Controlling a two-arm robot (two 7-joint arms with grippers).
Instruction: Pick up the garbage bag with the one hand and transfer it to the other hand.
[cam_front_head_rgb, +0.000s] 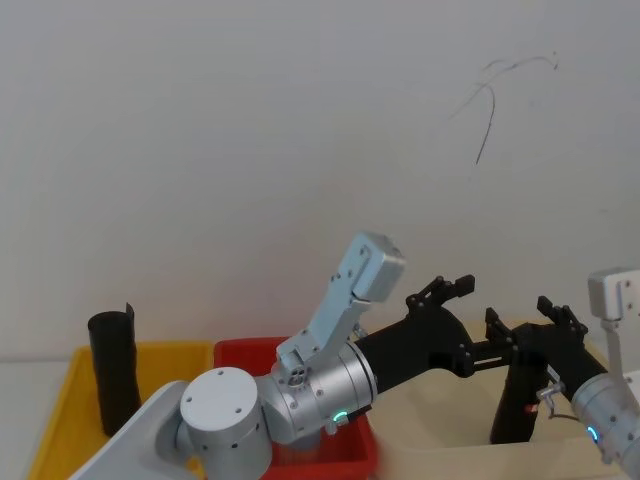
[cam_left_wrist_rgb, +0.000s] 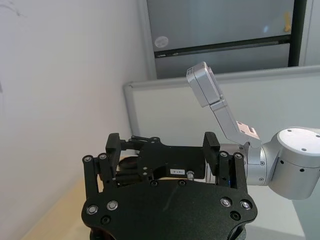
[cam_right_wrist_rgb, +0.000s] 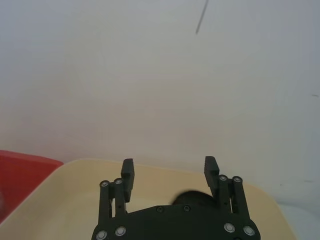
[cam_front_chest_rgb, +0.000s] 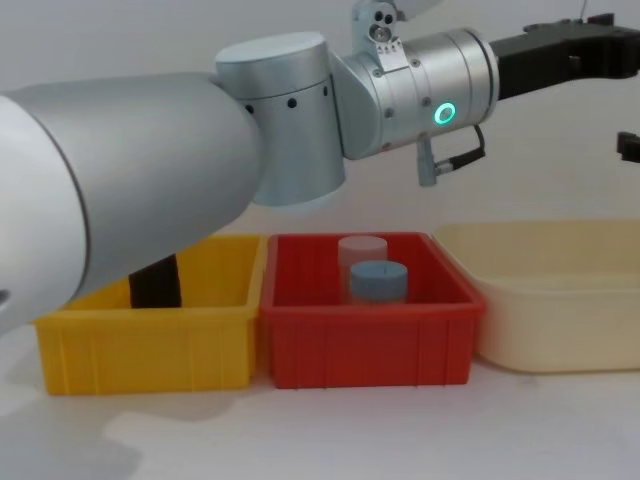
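Both arms are up over the bins and the two hands meet nose to nose. The left hand (cam_front_head_rgb: 450, 288), on the arm with the green ring (cam_front_chest_rgb: 444, 113), reaches across above the red bin (cam_front_chest_rgb: 365, 345) toward the robot's right, and its fingers (cam_left_wrist_rgb: 112, 145) are spread wide with nothing between them. Facing it is the right hand (cam_right_wrist_rgb: 170, 167), on the arm with the blue ring (cam_front_head_rgb: 592, 433). From its own wrist its fingers (cam_right_wrist_rgb: 128, 170) are also spread apart, with only the pale wall beyond the tips. The garbage bag (cam_front_head_rgb: 515, 400) shows in the head view as a black roll with a small red label. It sits slightly tilted just under the right hand, and its lower end dips into the beige bin (cam_front_chest_rgb: 560, 320) — whether either hand touches it, I cannot tell. Over on the robot's left a second black roll (cam_front_head_rgb: 112, 370) stands upright in the yellow bin (cam_front_chest_rgb: 140, 350), poking above the rim. In the red bin a grey-blue jar (cam_front_chest_rgb: 378, 280) stands in front of a pale pink jar (cam_front_chest_rgb: 362, 250) — touching or just beside it, I cannot tell. All three bins sit in a row on the white worktop (cam_front_chest_rgb: 300, 430).
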